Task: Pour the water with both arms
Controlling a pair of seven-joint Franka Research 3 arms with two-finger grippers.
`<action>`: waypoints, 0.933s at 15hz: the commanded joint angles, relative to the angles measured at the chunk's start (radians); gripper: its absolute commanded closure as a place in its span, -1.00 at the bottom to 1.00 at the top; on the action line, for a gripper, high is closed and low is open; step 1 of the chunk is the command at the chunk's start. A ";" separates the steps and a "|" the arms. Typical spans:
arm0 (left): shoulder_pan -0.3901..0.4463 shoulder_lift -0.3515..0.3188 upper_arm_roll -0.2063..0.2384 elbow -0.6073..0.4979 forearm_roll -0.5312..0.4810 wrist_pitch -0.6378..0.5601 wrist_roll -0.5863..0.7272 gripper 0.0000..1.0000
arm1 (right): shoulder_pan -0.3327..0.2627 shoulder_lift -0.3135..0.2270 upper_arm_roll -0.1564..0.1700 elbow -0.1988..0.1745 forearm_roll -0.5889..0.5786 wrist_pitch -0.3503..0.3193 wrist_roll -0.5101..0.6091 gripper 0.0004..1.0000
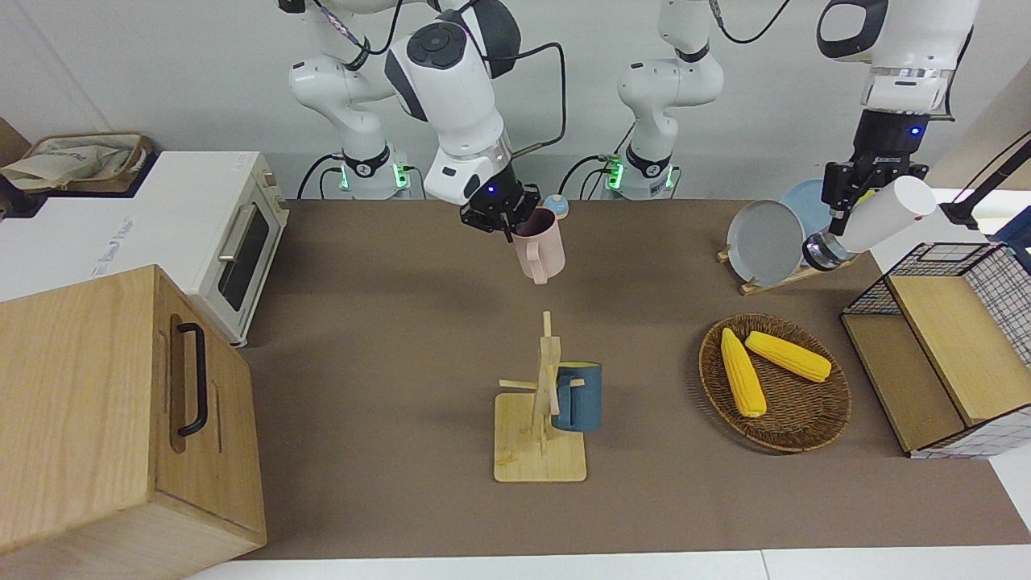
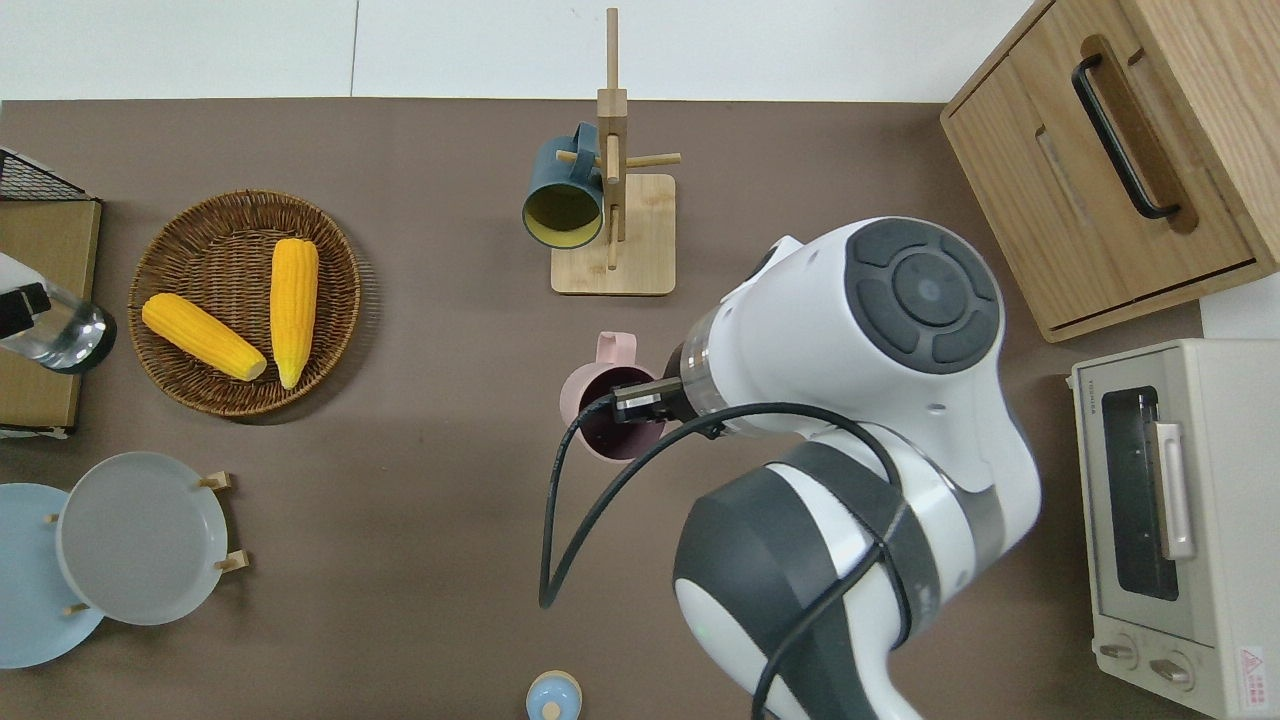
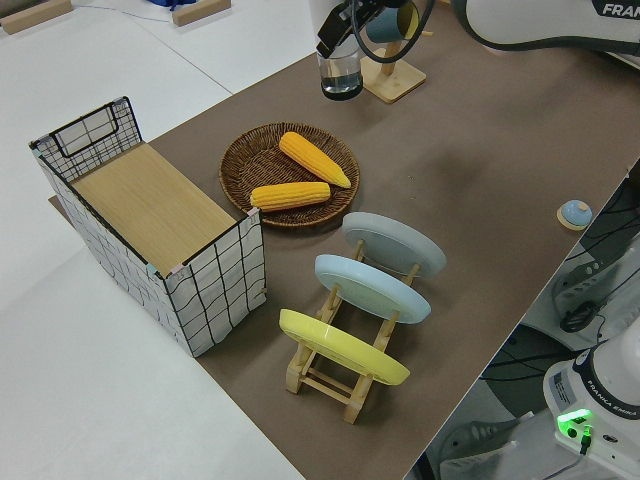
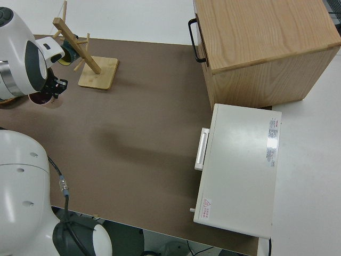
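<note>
Holding both vessels aloft: right gripper (image 1: 506,221) clamps the pink mug (image 1: 538,250), left gripper (image 1: 838,211) clamps the bottle (image 1: 870,223); we haven't poured yet.

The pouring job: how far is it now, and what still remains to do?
Both pickups look done. The right claw holds the pink mug by its rim, upright, over the middle of the brown table. The left claw holds a clear bottle, tilted, over the table's edge by the wire basket. Bottle and mug are well apart. Left: bring them together and pour; no water shows in the mug.
</note>
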 commanded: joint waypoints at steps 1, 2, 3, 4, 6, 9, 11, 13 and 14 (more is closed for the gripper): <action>-0.009 -0.121 -0.014 -0.126 0.031 0.027 -0.027 1.00 | 0.061 0.104 -0.001 0.075 0.026 0.045 0.072 1.00; -0.009 -0.143 -0.016 -0.159 0.031 0.037 -0.027 1.00 | 0.072 0.135 -0.001 0.093 0.026 0.080 0.096 1.00; -0.009 -0.162 -0.028 -0.188 0.031 0.047 -0.027 1.00 | 0.108 0.184 0.000 0.138 0.026 0.085 0.121 1.00; -0.009 -0.179 -0.033 -0.220 0.031 0.061 -0.027 1.00 | 0.150 0.228 -0.006 0.168 0.020 0.094 0.170 1.00; -0.004 -0.206 -0.053 -0.271 0.031 0.084 -0.027 1.00 | 0.191 0.279 -0.009 0.181 0.008 0.129 0.215 1.00; 0.000 -0.253 -0.079 -0.367 0.031 0.136 -0.027 1.00 | 0.236 0.333 -0.012 0.183 -0.001 0.234 0.303 1.00; 0.004 -0.272 -0.091 -0.416 0.031 0.164 -0.027 1.00 | 0.247 0.350 -0.012 0.183 -0.023 0.257 0.328 1.00; 0.004 -0.289 -0.103 -0.459 0.031 0.190 -0.027 1.00 | 0.251 0.370 -0.012 0.183 -0.032 0.260 0.334 1.00; 0.004 -0.296 -0.106 -0.473 0.031 0.196 -0.027 1.00 | 0.253 0.376 -0.012 0.183 -0.040 0.263 0.333 1.00</action>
